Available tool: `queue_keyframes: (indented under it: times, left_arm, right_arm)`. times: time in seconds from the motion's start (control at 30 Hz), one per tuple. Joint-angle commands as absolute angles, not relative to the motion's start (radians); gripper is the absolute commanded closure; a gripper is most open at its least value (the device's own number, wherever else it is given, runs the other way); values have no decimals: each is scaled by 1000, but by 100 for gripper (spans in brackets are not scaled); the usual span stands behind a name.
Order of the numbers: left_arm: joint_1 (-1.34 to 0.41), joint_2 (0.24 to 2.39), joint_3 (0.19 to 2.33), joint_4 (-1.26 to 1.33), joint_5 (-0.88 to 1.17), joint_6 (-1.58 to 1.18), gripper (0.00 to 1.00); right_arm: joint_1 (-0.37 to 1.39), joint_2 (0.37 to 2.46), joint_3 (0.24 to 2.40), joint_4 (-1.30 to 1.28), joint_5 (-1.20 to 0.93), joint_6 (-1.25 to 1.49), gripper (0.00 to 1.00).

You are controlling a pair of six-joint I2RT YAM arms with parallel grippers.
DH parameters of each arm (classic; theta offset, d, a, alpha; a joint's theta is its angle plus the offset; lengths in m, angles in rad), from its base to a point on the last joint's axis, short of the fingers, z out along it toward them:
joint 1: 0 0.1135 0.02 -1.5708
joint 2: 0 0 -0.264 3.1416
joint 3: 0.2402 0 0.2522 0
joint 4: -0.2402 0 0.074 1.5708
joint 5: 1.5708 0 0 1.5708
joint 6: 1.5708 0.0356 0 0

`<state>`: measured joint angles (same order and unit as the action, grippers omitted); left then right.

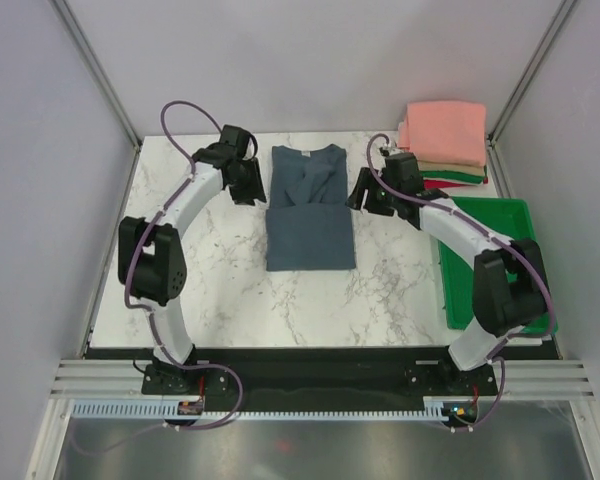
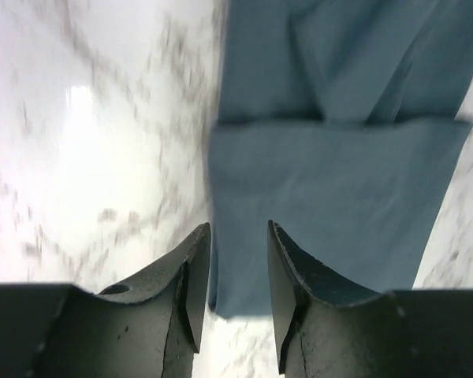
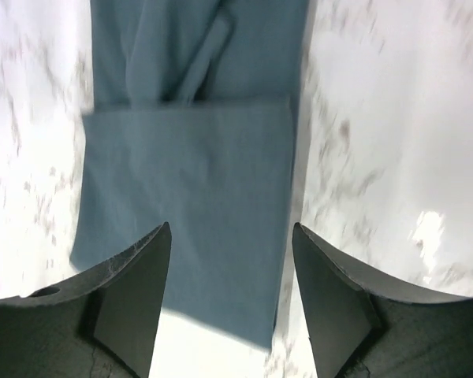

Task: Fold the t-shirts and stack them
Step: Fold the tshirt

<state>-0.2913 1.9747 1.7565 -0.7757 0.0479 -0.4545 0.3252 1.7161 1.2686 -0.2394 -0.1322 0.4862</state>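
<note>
Blue-grey t-shirt (image 1: 310,225), part-folded.
Left end effector (image 2: 238,236), right end effector (image 3: 230,232) flank it, jaws parted, empty; likely staging the next fold.

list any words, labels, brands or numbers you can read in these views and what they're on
None can be read in any view.
The blue-grey t-shirt is plain cloth with no print or tag showing.
The folded stack, the green tray and the marble table carry no lettering.
</note>
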Motion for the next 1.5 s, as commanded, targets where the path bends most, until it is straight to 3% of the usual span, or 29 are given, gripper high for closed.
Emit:
queue_keyframes:
  times: [0.0, 0.1, 0.33, 0.47, 0.6, 0.8, 1.27, 1.3, 1.37, 1.4, 1.43, 1.47]
  left_arm:
    - [-302, 1751, 1499, -616, 96, -475, 58]
    - [-313, 1599, 1187, -461, 177, -517, 58]
    - [-327, 1428, 853, -197, 242, -568, 57]
    - [-330, 1427, 787, -118, 274, -583, 44]
    - [-339, 1440, 732, -54, 285, -595, 39]
    - [-360, 1508, 690, 36, 281, -612, 40]
    - [-396, 1592, 617, 60, 141, -669, 48]
    - [-397, 1598, 618, 63, 141, -670, 50]
    - [-399, 1614, 620, 72, 143, -673, 64]
    - [-400, 1612, 615, 80, 144, -675, 72]
    - [-402, 1609, 611, 89, 149, -672, 87]
    - [-409, 1606, 606, 95, 149, -673, 93]
  right_arm:
    - [351, 1596, 1033, -96, -267, 523, 29]
    - [382, 1551, 864, -22, -330, 538, 29]
    - [399, 1581, 678, 120, -370, 569, 33]
    - [402, 1626, 667, 153, -377, 572, 35]
    - [400, 1652, 649, 189, -371, 575, 43]
    - [400, 1683, 644, 212, -380, 574, 56]
    - [399, 1701, 638, 215, -382, 558, 65]
    - [400, 1701, 638, 215, -382, 561, 68]
    - [400, 1703, 635, 216, -383, 561, 75]
    - [399, 1703, 634, 221, -387, 564, 83]
    - [400, 1700, 627, 224, -388, 568, 87]
    - [400, 1695, 624, 225, -390, 569, 91]
